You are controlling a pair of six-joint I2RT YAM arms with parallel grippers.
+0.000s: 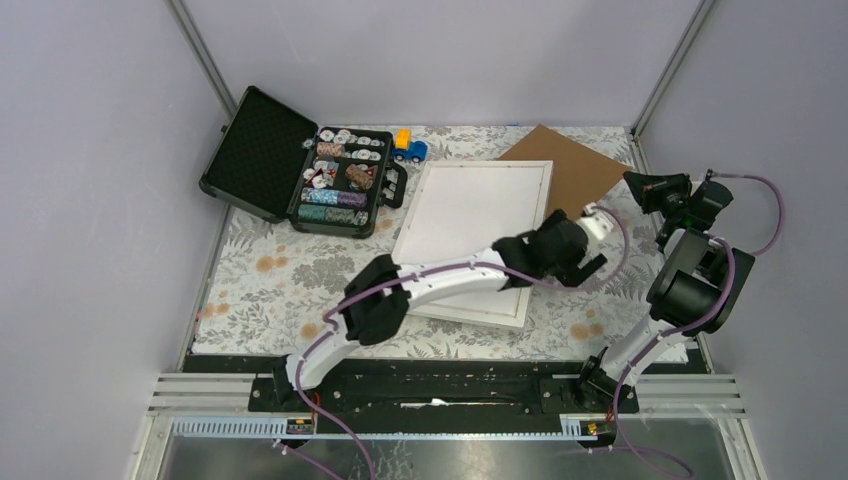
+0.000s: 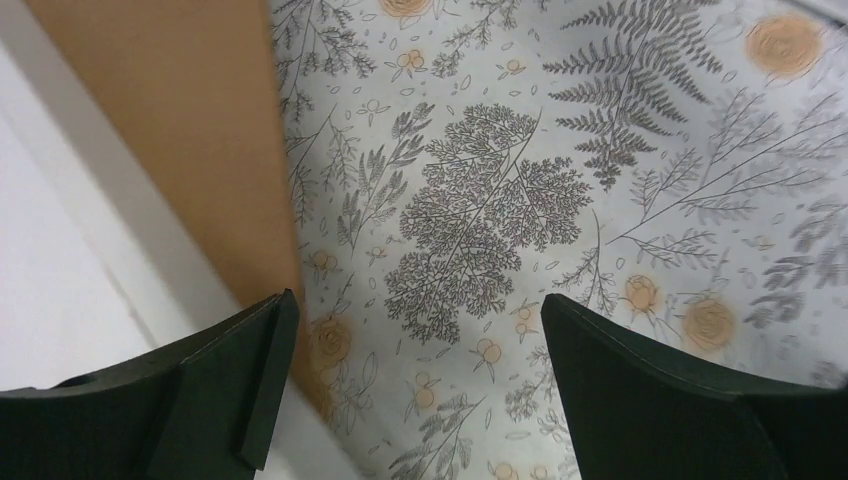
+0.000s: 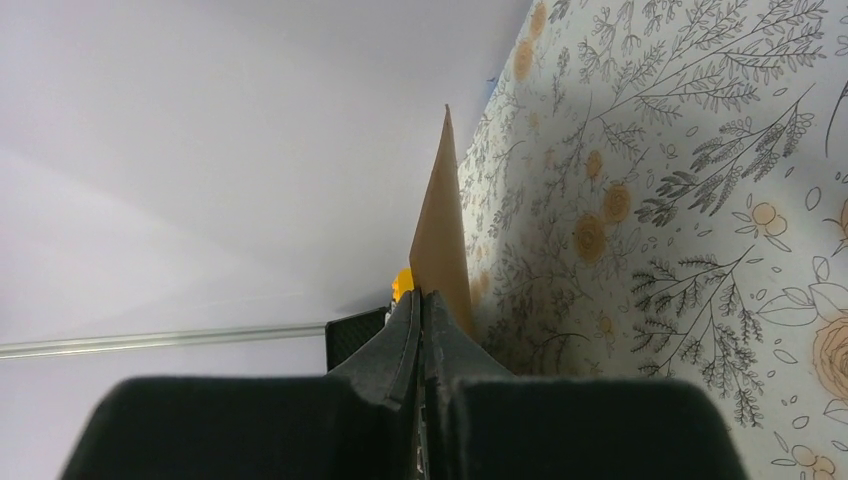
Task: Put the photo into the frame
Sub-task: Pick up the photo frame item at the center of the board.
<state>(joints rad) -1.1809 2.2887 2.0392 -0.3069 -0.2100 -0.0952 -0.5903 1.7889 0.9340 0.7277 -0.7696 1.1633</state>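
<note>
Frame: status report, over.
Left gripper open beside frame. Right gripper shut at brown board corner. Photo not seen.

Two slim robot arms of the same make. The left arm (image 1: pixel 450 278) is built of white, rounded links joined by bulky matte black joint housings, and a small white block (image 1: pixel 597 222) sits at its wrist. The right arm (image 1: pixel 690 290) has the same white links, a large round black housing at its middle joint and a black wrist unit. Pale purple cables (image 1: pixel 778 215) run along both arms in loose loops and trail away below the black bases (image 1: pixel 290 385). The left tool (image 2: pixel 415 300) has two broad, flat, matte black fingers with angled inner edges. The right tool (image 3: pixel 420 300) has the same black fingers, tapering to thin tips above a blocky black body.
</note>
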